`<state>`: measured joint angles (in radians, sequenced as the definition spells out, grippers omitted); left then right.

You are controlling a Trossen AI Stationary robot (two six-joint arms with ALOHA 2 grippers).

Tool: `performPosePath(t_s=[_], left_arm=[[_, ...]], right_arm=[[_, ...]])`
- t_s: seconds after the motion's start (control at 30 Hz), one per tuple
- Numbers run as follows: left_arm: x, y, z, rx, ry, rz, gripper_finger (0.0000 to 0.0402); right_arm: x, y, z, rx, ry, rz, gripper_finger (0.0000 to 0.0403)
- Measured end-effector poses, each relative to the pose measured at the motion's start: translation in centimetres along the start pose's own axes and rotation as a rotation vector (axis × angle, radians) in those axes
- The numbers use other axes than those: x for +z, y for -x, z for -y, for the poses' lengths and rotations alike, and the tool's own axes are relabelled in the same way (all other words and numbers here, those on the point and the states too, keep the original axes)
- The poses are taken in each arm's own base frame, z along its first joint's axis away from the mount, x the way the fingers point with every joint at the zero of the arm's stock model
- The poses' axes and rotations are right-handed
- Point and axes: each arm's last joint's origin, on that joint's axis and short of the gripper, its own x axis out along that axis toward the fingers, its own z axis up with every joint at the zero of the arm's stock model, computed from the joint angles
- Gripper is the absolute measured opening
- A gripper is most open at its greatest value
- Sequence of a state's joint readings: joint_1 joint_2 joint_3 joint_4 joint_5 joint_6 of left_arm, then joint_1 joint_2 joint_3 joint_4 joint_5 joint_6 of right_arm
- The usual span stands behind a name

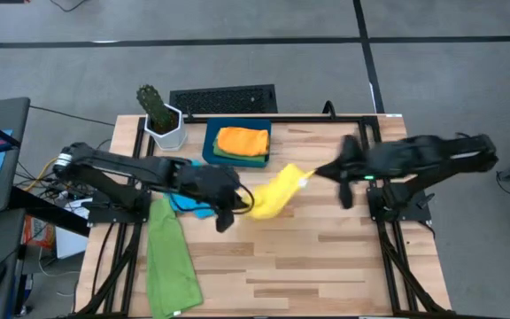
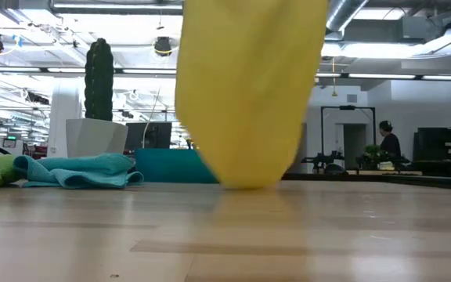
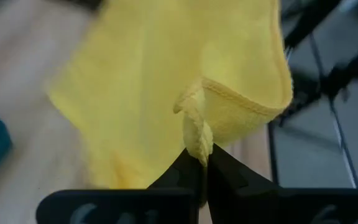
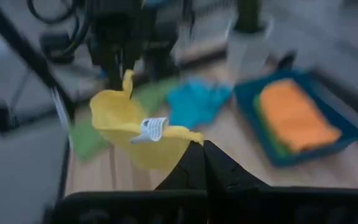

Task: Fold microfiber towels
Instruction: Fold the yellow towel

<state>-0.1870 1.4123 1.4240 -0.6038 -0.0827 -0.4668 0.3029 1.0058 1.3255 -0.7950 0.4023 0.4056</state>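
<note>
Yellow microfiber towel [image 1: 277, 190] hangs stretched above mid-table between the two arms, its long axis running from the left gripper [image 1: 237, 206], clenched on one corner, to the right gripper [image 1: 319, 172], pinching the opposite corner near the tag.

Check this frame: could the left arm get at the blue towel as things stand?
Probably not yet: the left gripper is shut on the yellow towel, shared with the right gripper. The blue towel lies uncovered beside that arm.
</note>
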Motion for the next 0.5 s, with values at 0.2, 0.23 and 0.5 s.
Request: performPosePath(t_s=[0.2, 0.23, 0.5], left_arm=[[3.5, 3.8, 0.7, 0.116, -0.019, 0.195, 0.0000], [3.7, 3.9, 0.4, 0.156, -0.033, 0.212, 0.0000], [5.1, 2.2, -4.7, 0.381, -0.123, 0.184, 0.0000]], right_arm=[[0.2, 4.1, 0.3, -0.086, -0.027, 0.186, 0.0003], [0.2, 4.1, 0.4, -0.117, -0.020, 0.189, 0.0003], [1.2, 3.1, 2.5, -0.491, 0.103, 0.253, 0.0004]])
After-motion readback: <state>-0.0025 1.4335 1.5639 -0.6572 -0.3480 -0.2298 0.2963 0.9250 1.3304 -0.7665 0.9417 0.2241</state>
